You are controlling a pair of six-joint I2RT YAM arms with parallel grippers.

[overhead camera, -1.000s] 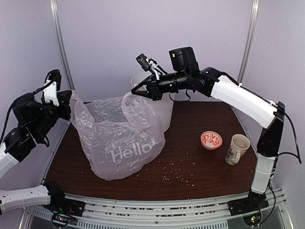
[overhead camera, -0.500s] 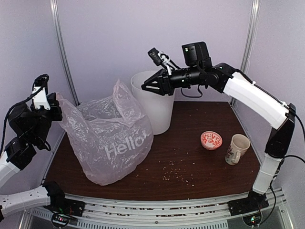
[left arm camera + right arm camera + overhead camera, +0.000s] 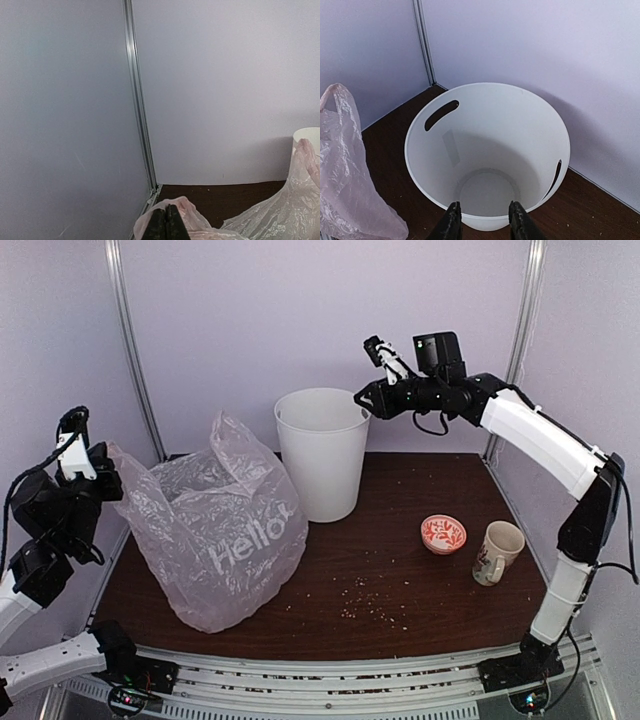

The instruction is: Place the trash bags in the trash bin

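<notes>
The pale-pink translucent trash bag (image 3: 205, 535) with white "Hello!" lettering stands crumpled on the left of the table, beside the bin and not in it. My left gripper (image 3: 103, 458) is shut on the bag's left top edge, and the left wrist view shows the jaws (image 3: 167, 212) pinched on pink plastic (image 3: 197, 220). The tall white trash bin (image 3: 322, 455) stands upright and empty at the back centre. My right gripper (image 3: 365, 400) is open and empty just above the bin's right rim. The right wrist view looks down into the bin (image 3: 485, 115), with the gripper (image 3: 483, 207) over the near rim.
A small red-patterned bowl (image 3: 443, 534) and a floral mug (image 3: 497, 551) sit on the table's right side. Crumbs (image 3: 370, 602) are scattered near the front centre. Walls and metal posts (image 3: 130, 350) close in the back and the sides.
My right gripper let go of the bag's handle and moved right, past the bin rim. My left gripper pulled the bag leftward, uncovering the bin.
</notes>
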